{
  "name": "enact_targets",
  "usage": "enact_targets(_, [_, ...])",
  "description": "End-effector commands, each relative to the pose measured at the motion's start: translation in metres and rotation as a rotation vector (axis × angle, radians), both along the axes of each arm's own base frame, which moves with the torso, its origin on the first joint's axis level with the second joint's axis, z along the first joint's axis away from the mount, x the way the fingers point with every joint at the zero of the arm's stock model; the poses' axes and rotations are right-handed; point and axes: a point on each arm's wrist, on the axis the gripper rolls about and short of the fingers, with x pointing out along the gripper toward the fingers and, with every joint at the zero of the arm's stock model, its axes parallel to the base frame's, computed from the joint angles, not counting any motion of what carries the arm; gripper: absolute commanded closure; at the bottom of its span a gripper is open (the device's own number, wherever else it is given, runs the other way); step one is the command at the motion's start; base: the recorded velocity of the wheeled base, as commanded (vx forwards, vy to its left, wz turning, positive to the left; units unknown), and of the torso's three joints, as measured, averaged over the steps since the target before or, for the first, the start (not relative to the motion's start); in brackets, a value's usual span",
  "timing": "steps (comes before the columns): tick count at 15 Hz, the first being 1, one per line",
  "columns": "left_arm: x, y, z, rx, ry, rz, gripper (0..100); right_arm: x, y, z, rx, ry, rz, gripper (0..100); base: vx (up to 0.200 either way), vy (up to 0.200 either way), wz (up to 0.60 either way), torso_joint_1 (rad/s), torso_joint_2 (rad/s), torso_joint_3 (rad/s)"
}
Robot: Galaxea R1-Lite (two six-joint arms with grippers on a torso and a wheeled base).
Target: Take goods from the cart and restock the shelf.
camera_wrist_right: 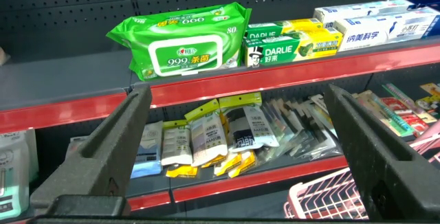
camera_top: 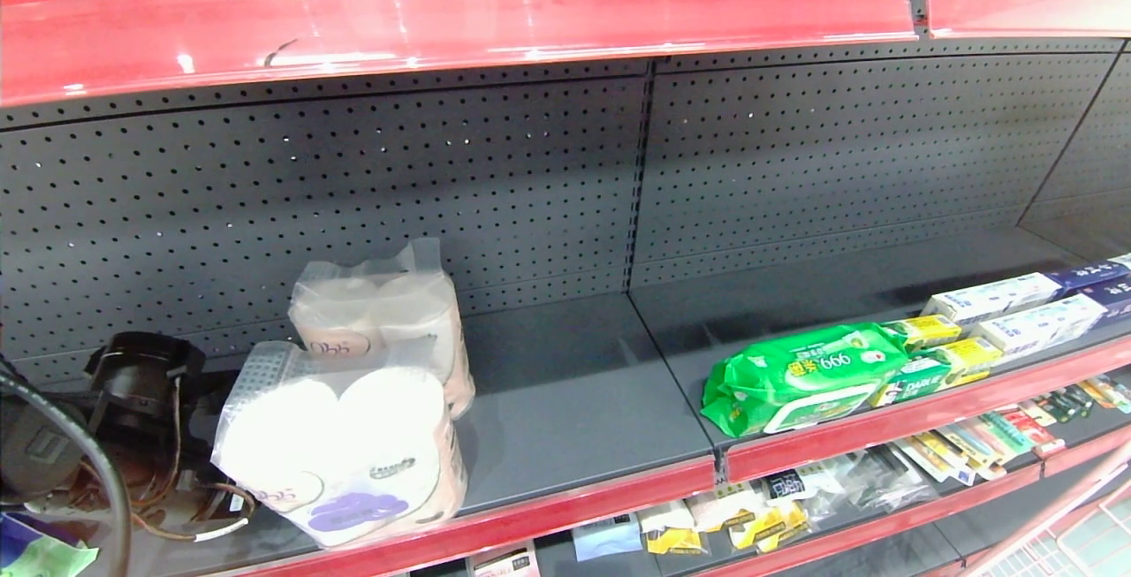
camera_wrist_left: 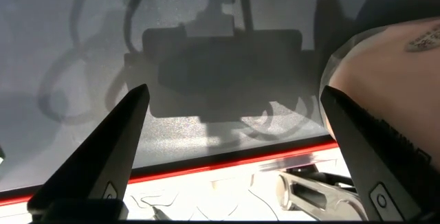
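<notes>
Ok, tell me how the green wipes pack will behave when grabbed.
The wipes pack looks like soft glossy film, so it will probably dent and may slip. It lies flat on the shelf, so it should slide rather than roll. It looks plump, so likely fairly heavy.

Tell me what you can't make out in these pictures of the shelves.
Pink wire basket: right wrist view, cut off by the frame edge; contents unseen.
Rear tissue pack: head view, lower part hidden by the front tissue pack.
Lower-shelf packets: head view, partly hidden behind the red shelf lip.
</notes>
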Motion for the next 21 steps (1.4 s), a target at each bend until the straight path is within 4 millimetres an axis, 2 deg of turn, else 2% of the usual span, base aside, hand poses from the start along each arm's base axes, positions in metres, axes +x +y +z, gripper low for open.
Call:
enact_targets(1, [0.0,0.0,0.0,0.001,-0.002,0.001,0,0.0,0.0,0.0,0.0,0.001,0.0,0,0.0,0.0,0.0,0.0,0.0,0.0])
enact_targets(4, [0.004,0.005,0.007,0.014,-0.059,0.025,0,0.0,0.0,0.0,0.0,0.001,0.0,0,0.0,0.0,0.0,0.0,0.0,0.0])
enact_targets(6, [0.008,0.02,0.029,0.047,-0.202,0.062,0,0.0,0.0,0.0,0.0,0.001,0.0,0,0.0,0.0,0.0,0.0,0.0,0.0])
enact_targets(8, [-0.005,0.022,0.049,0.09,-0.283,0.039,0,0.0,0.0,0.0,0.0,0.001,0.0,0,0.0,0.0,0.0,0.0,0.0,0.0])
enact_targets(9, [-0.009,0.022,0.052,0.099,-0.298,0.031,0,0.0,0.0,0.0,0.0,0.001,0.0,0,0.0,0.0,0.0,0.0,0.0,0.0])
enact_targets(10, [-0.026,0.018,0.066,0.123,-0.362,0.012,0,0.0,0.0,0.0,0.0,0.001,0.0,0,0.0,0.0,0.0,0.0,0.0,0.0])
enact_targets(11, [-0.033,0.017,0.07,0.13,-0.384,0.006,0,0.0,0.0,0.0,0.0,0.001,0.0,0,0.0,0.0,0.0,0.0,0.0,0.0])
enact_targets(12, [-0.056,0.012,0.082,0.148,-0.456,-0.006,0,0.0,0.0,0.0,0.0,0.001,0.0,0,0.0,0.0,0.0,0.0,0.0,0.0])
enact_targets(15, [-0.107,0.0,0.095,0.179,-0.583,-0.029,0,0.0,0.0,0.0,0.0,0.001,0.0,0,0.0,0.0,0.0,0.0,0.0,0.0])
enact_targets(16, [-0.135,-0.009,0.101,0.181,-0.667,-0.067,0,0.0,0.0,0.0,0.0,0.001,0.0,0,0.0,0.0,0.0,0.0,0.0,0.0])
enact_targets(19, [-0.188,-0.021,0.114,0.112,-0.898,-0.204,0,0.0,0.0,0.0,0.0,0.001,0.0,0,0.0,0.0,0.0,0.0,0.0,0.0])
enact_targets(20, [-0.202,-0.024,0.113,0.105,-0.965,-0.225,0,0.0,0.0,0.0,0.0,0.001,0.0,0,0.0,0.0,0.0,0.0,0.0,0.0])
enact_targets(21, [-0.205,-0.024,0.112,0.106,-0.977,-0.228,0,0.0,0.0,0.0,0.0,0.001,0.0,0,0.0,0.0,0.0,0.0,0.0,0.0])
